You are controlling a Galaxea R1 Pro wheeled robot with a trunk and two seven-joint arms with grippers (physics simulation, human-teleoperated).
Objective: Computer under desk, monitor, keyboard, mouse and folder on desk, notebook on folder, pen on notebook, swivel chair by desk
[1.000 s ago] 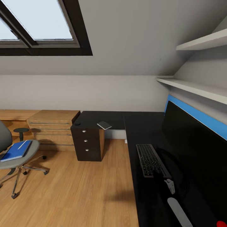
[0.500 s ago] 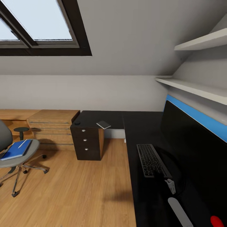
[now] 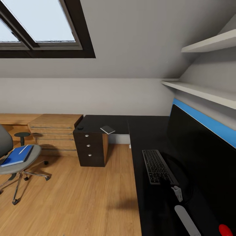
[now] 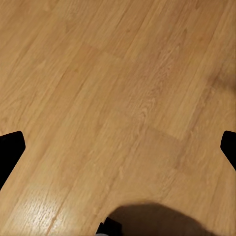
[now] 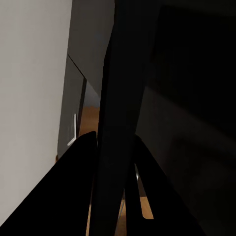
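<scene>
The monitor (image 3: 203, 154) stands at the right on the black desk (image 3: 147, 131), with its red dot (image 3: 224, 229) at a lower corner. The keyboard (image 3: 157, 167) lies in front of it. My right gripper (image 5: 114, 138) has a finger on each side of the keyboard's thin edge (image 5: 118, 73). Its pale arm (image 3: 185, 218) reaches in beside the keyboard. The notebook (image 3: 108, 129) and the mouse (image 3: 80, 127) lie on the desk's far wing. On the swivel chair (image 3: 28, 157) at the left rests the folder (image 3: 14, 156), with the pen (image 3: 23, 149) on it. My left gripper (image 4: 118, 150) hangs open over the floor. The computer is out of view.
A dark drawer unit (image 3: 91, 149) stands under the desk's far wing, with low light-wood cabinets (image 3: 55, 129) to its left. White shelves (image 3: 203, 91) jut out above the monitor. Wood floor (image 3: 82, 196) stretches between the chair and the desk.
From a second ago to half a second ago, the monitor's near edge and red dot shifted a little leftward and the view nudged slightly. Nothing has moved since.
</scene>
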